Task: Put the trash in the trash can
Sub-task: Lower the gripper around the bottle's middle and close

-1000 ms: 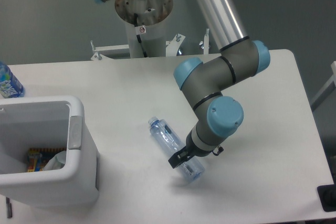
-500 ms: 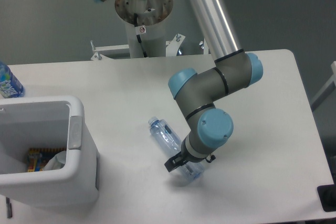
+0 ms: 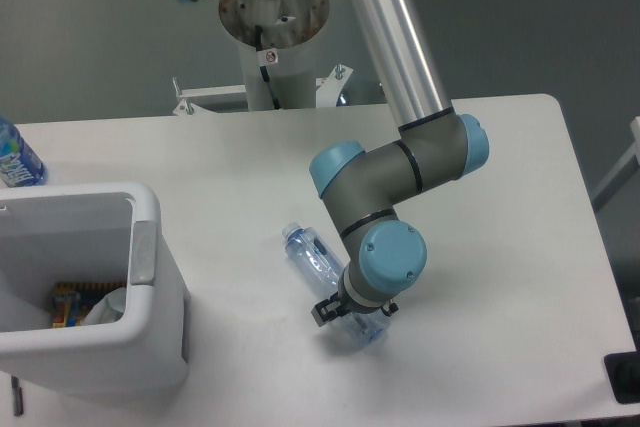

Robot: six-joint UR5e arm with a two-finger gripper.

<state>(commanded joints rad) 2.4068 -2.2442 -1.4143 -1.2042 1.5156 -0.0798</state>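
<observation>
Step in hand: the grasp on the slim clear bottle [image 3: 328,277]; this looks like the second piece of trash, since something pale, perhaps the crumpled wrapper, already shows inside the trash can [image 3: 150,267], though it is too small to tell for sure.
Bottle, place: lying on the counter [image 3: 500,247], nearer the front edge than the back, roughly midway between the left and right edges, well apart from the trash can.
Bottle, long axis: it runs diagonally, cap end towards the back left corner of the counter, base end towards the front right corner; it lies flat or nearly so.
Gripper: the gripper [image 3: 348,311] sits low over the base end of the bottle, mostly hidden under the wrist; the jaws are spread around the bottle, not clenched on it.
Trash can, place: at the front left corner of the counter, its opening upward, grey strip on the side facing the bottle.
Next move, as a judgement: a firm close across the bottle's width, then a lift high enough to pass the thick rim, a carry leftward, and a release over the opening.
Risk: held near one end, the thin bottle may swing or slip.
Other: a blue-labelled bottle [image 3: 15,157] stands at the left edge.
</observation>
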